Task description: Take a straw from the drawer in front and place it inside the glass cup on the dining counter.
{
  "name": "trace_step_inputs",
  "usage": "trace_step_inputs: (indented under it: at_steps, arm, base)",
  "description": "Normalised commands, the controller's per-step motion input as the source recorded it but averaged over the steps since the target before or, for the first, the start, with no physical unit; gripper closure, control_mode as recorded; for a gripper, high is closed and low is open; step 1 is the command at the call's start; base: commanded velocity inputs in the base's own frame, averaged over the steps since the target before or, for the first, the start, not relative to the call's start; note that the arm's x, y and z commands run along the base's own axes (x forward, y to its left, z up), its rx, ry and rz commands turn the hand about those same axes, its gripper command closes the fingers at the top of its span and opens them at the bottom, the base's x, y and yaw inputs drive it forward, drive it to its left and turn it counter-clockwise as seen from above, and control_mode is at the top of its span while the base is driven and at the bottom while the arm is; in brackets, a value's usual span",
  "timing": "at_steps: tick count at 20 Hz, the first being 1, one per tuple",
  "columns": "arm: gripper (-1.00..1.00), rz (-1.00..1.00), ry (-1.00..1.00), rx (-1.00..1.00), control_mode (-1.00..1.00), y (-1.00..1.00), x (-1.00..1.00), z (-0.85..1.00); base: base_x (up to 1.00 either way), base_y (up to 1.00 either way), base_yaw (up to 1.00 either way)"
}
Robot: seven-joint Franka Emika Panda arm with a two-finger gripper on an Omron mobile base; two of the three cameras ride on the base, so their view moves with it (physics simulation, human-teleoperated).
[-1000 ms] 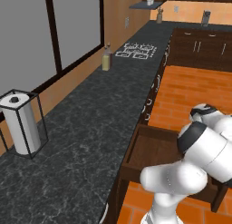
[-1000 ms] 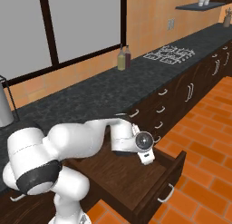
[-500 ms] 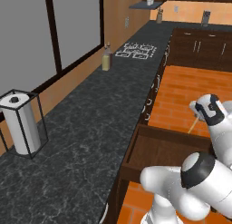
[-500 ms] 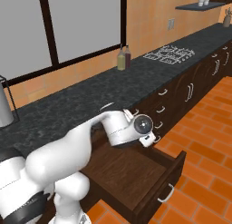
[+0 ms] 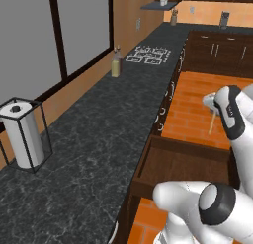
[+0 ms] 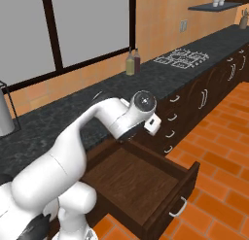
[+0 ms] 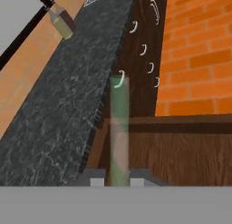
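Black speckled counter (image 5: pixel 94 139) runs along the window wall toward the far corner, orange brick floor (image 6: pixel 228 132) beside it. On the counter: paper towel roll in a wire holder (image 5: pixel 23 134), a bottle (image 5: pixel 115 65) near the wall, a hob (image 5: pixel 146 55) farther down.

Drawer (image 6: pixel 141 185) is pulled fully out below the counter edge, dark wood, pale curved handle on its front; its floor looks bare in the right base view.

Arm is raised above the open drawer. Gripper (image 5: pixel 213 108) sits over the drawer's far end in the left base view, jaws closed tight on the straw (image 5: pixel 211 122), which hangs down from it as a thin tan stick, clear of the drawer. In the hand view the straw (image 7: pixel 119 132) rises straight up between the finger tips (image 7: pixel 97 182), looking pale and greenish up close, with the drawer's inside and the cabinet handles behind it.
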Motion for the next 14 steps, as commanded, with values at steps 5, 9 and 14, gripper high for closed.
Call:
trace_step_inputs:
  at_steps: [5,9,14]
  arm:
    - [1.0,0.16,0.0,-0.18,-1.0,0.38,-0.33,0.3]
    - [1.0,0.08,0.0,-0.25,-1.0,0.28,-0.38,0.01]
    - [1.0,0.06,0.0,-0.27,-1.0,0.46,-0.24,0.0]
  base:
    - [0.0,0.0,0.0]
    - [0.0,0.0,0.0]
    - [0.0,0.0,0.0]
